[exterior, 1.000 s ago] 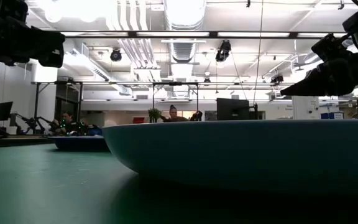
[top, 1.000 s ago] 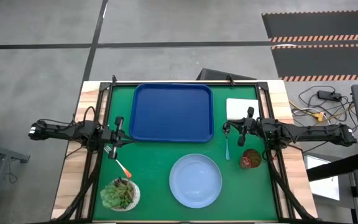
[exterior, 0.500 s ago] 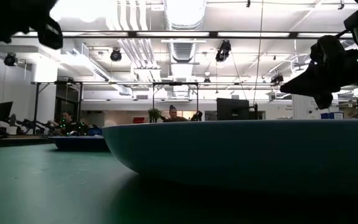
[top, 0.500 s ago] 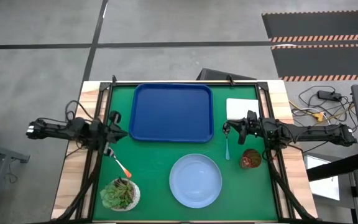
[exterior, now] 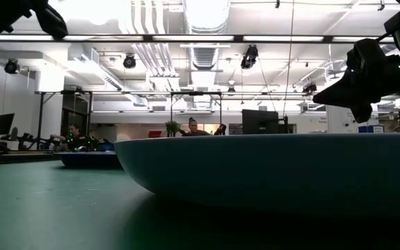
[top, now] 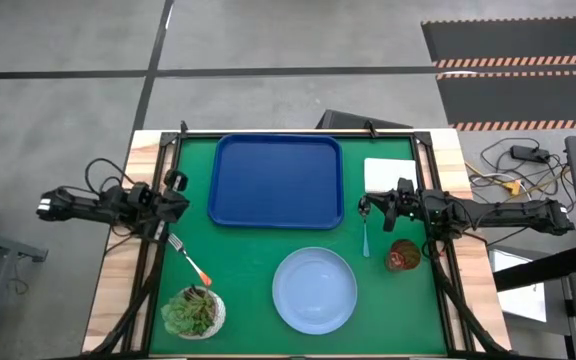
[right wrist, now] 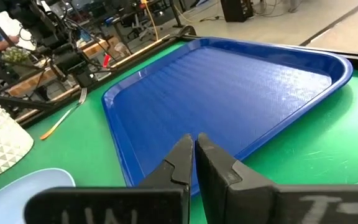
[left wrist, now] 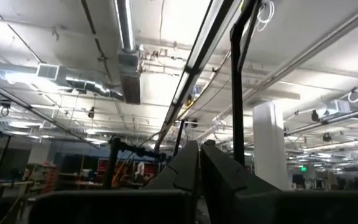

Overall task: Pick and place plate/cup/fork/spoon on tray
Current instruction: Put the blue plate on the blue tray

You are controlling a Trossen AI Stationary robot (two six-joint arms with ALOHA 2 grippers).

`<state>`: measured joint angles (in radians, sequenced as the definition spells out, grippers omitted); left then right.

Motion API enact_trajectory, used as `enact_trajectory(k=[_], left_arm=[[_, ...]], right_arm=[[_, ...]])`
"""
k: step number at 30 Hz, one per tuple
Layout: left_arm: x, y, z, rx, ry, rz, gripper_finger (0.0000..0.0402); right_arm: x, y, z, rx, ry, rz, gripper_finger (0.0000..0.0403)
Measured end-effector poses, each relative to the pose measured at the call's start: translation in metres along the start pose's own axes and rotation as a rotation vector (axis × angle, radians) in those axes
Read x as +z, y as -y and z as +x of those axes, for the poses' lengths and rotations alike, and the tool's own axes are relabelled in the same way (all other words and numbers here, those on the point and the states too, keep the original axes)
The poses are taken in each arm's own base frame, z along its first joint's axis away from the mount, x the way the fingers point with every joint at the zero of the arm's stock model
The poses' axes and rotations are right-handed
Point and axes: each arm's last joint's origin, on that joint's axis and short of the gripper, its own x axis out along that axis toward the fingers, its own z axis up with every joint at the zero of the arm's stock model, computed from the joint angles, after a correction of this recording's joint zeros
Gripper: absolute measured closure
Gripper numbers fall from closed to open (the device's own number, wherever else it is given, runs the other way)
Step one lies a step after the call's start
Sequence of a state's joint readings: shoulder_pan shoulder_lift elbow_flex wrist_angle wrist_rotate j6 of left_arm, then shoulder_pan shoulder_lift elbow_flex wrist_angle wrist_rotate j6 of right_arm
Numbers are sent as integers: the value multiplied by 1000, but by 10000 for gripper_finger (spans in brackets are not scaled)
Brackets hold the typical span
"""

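- Your right end effector point(top: 367, 207), fingers pressed together, hovers above the spoon point(top: 365, 240), just beside the tray point(top: 275, 180).
- Spread them, descend over its handle.
- Left end effector point(top: 176, 183), also pressed together, draws back from the fork point(top: 191, 261), tilted up.

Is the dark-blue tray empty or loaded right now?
Empty: the large dark-blue rectangular plastic tray shows only bare blue floor in the high and right wrist views.

Bright overhead ceiling strips, glare in low view, blurred dark foreground plate point(exterior: 276, 170)
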<state>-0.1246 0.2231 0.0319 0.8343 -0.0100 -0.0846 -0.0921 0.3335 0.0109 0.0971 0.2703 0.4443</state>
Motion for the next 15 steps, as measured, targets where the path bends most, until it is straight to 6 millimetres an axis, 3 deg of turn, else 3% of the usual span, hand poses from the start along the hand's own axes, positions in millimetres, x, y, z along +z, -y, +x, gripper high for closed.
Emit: enact_trajectory(k=[6, 15], left_arm=[[8, 0, 17, 24, -5, -68, 402], [8, 0, 90, 97, -151, -160, 402]], right_arm=[[16, -8, -2, 83, 163, -67, 394], [31, -13, -7, 115, 335, -220, 394]])
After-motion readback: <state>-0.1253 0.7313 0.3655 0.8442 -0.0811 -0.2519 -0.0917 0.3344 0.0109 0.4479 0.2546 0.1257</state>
